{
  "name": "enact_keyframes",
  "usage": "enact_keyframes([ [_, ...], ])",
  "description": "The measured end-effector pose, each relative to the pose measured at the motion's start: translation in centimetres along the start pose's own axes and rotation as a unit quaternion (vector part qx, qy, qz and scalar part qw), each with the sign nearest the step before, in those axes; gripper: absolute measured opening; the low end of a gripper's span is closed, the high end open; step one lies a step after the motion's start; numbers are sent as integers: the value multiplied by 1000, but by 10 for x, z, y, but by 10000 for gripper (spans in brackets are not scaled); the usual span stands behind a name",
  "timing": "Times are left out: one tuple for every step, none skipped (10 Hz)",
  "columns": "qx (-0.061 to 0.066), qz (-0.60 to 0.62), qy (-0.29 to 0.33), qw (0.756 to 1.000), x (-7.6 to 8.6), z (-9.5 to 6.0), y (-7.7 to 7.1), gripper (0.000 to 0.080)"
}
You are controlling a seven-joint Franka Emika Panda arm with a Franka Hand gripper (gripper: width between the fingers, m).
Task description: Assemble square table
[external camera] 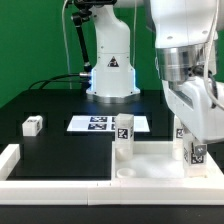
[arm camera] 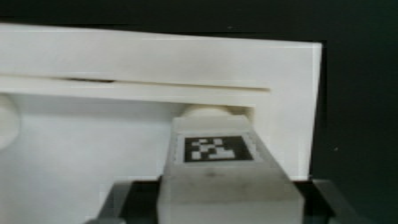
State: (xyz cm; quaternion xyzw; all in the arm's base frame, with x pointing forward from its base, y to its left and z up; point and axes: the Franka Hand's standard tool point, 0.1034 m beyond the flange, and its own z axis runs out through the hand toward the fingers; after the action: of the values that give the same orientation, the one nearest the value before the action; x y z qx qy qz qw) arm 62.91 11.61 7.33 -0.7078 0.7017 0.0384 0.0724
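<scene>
Surface (external camera: 60, 100): matte black, with a green backdrop (external camera: 30, 40) behind it. The arm's base (external camera: 110, 70) stands at upper centre of the exterior view, and the marker board (external camera: 100, 123) lies flat in front of it.

The top (external camera: 150, 160) lies flat at lower right of the exterior view, rim up, with its edges roughly square to the frame. A white rail (external camera: 50, 183) runs along the bottom edge and turns up at the lower left corner.

The hand (external camera: 190, 140) comes down from upper right, clenched on a leg (external camera: 196, 153). The leg is upright with its long axis vertical. Its tag faces the exterior camera, over the part of the top toward the exterior view's right.

In the wrist view, the leg (arm camera: 217, 150) sits between the fingers (arm camera: 128, 205) of the hand (arm camera: 222, 205), tag toward the lens. Its long axis points at the top (arm camera: 160, 60). We cannot tell whether its far end is seated.

A second leg (external camera: 124, 130) stands upright at the top's corner toward the exterior view's left, well apart from the held one. A small tagged piece (external camera: 32, 125) sits alone at mid left.

Open room: bare black surface lies between that piece and the top, and also behind the marker board. The rail closes off the bottom and lower left edges.
</scene>
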Motion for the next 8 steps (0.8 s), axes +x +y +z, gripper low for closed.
enact_keyframes([
  [-1,33,0,999,-2,1,1,295],
  [-1,56,0,998,-4,2,1,295],
  [-1,51,1,999,-4,2,1,294],
  [-1,26,1,1000,-4,2,1,365],
  [0,-36,2,999,-5,2,1,365],
  [0,-113,4,994,-10,5,3,536],
  [-1,-208,4,978,-14,8,5,627],
  [-1,-228,4,974,-13,7,5,627],
])
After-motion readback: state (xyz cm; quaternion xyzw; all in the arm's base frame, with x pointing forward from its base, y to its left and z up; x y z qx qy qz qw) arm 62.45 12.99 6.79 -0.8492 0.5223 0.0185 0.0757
